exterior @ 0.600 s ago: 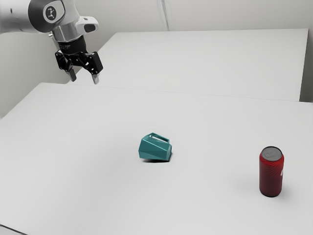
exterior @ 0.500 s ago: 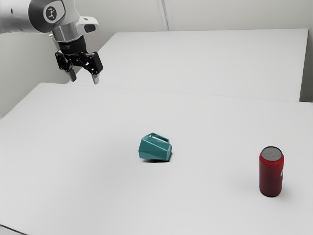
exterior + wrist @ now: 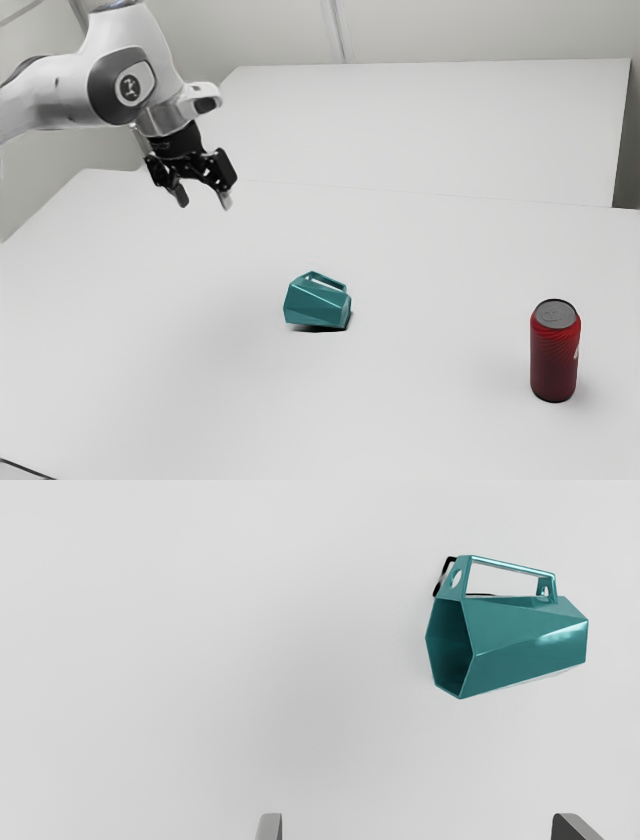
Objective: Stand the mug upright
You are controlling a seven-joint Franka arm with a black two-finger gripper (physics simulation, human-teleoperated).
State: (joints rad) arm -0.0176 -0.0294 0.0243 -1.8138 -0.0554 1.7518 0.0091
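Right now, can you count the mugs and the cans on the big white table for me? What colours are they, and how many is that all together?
Mug: 1, teal, lying on its side
Can: 1, red with a grey top, standing up
Total: 2

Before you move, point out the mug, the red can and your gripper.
Mug (image 3: 525,647): wrist view, on the side of its tipped-over body.
Red can (image 3: 554,360): exterior view, on its upright side, below the top.
Gripper (image 3: 205,204): exterior view, midway between its open fingertips.
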